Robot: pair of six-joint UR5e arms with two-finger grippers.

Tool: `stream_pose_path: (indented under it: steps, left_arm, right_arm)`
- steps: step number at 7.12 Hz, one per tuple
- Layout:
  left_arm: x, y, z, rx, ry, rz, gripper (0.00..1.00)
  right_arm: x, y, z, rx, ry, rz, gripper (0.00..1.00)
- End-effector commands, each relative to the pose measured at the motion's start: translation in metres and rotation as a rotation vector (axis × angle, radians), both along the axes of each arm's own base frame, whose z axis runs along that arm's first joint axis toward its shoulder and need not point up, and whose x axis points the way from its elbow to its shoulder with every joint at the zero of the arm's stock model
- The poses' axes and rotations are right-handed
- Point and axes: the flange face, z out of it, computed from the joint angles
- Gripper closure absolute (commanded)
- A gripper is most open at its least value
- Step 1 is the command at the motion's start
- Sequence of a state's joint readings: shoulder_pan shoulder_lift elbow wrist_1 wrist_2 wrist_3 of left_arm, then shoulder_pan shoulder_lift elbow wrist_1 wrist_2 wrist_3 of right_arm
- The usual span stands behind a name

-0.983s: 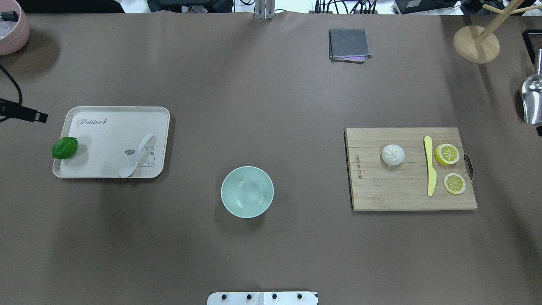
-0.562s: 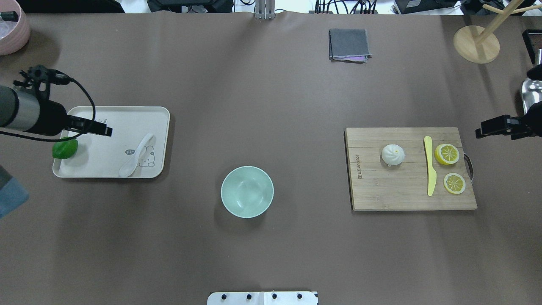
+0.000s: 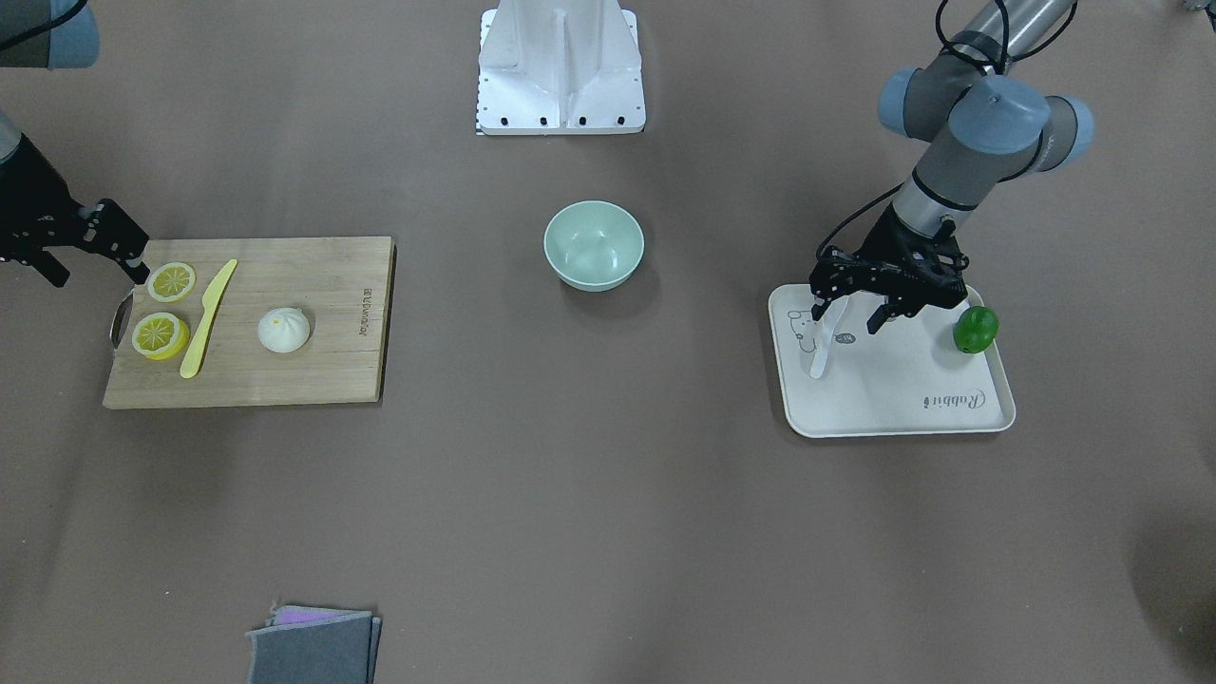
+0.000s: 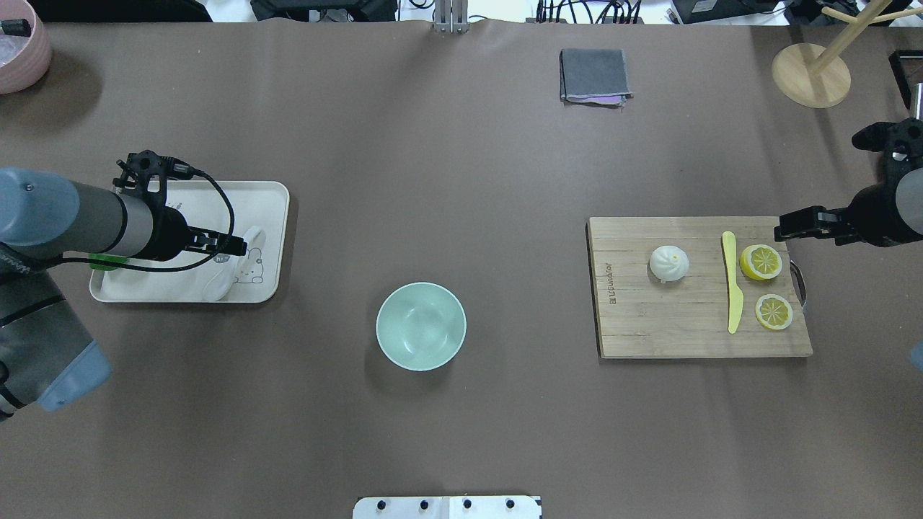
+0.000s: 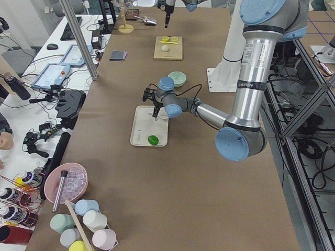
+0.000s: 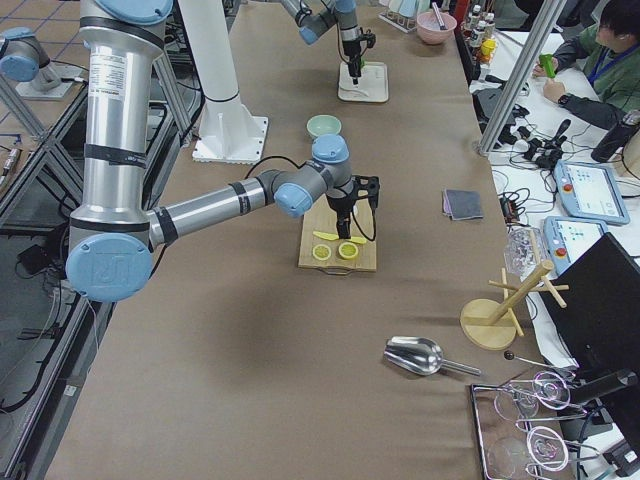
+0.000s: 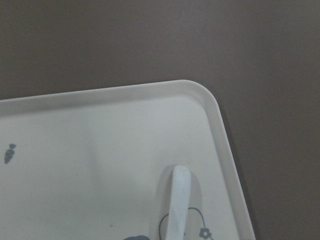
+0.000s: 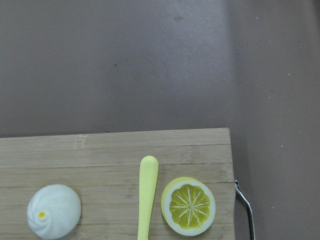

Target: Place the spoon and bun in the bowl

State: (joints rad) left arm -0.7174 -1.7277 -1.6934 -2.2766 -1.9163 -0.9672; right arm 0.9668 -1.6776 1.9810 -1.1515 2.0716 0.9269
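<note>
- Left gripper (image 3: 845, 323), jaws spread and empty, hangs over the small white glossy soup spoon (image 3: 818, 359) on the cream rectangular tray (image 3: 898, 385); we see its handle pointing away from the robot.
- Right gripper (image 4: 782, 233), likewise parted and empty, hovers at the bamboo cutting board's (image 3: 323, 285) outer end; the white pleated bun (image 3: 283, 330) lies toward the pale mint-green round bowl (image 3: 594, 249).
- Both wrists point downward.

The bowl (image 4: 421, 326) stands mid-table, between and apart from the tray (image 4: 267, 194) on the robot's left and the cutting board (image 4: 649, 324) on its right. On the tray, the spoon (image 3: 819, 356) lies along the bowl-side edge and the lime (image 3: 976, 329) sits at the opposite rim. On the board, from the bowl side outward, lie the bun (image 4: 669, 263), the knife (image 4: 732, 288) and two lemon slices (image 4: 761, 262); a folded cloth (image 4: 594, 75) lies on the table beyond the board.
</note>
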Motion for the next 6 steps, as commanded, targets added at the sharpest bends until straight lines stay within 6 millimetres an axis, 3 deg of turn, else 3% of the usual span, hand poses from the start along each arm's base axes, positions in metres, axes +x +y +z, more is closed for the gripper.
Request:
stream_pose_path:
  steps: [1, 3, 5, 6]
  left_arm:
    - [0.0227, 0.0071, 0.0054, 0.011, -0.023, 0.01, 0.3]
    - [0.0277, 0.0067, 0.0063, 0.009, -0.025, 0.015, 0.37]
    - [0.0286, 0.0059, 0.0084, 0.007, -0.028, 0.015, 0.54]
    - [0.0283, 0.0062, 0.0093, 0.008, -0.029, 0.015, 0.56]
  right_arm:
    - [-0.0007, -0.0001, -0.0007, 0.002, 0.001, 0.001, 0.0]
    - [-0.0008, -0.0002, 0.0001, 0.001, 0.002, 0.001, 0.0]
    - [-0.0016, -0.0014, -0.002, 0.004, 0.0, 0.001, 0.0]
    - [-0.0016, -0.0014, -0.002, 0.004, 0.0, 0.001, 0.0]
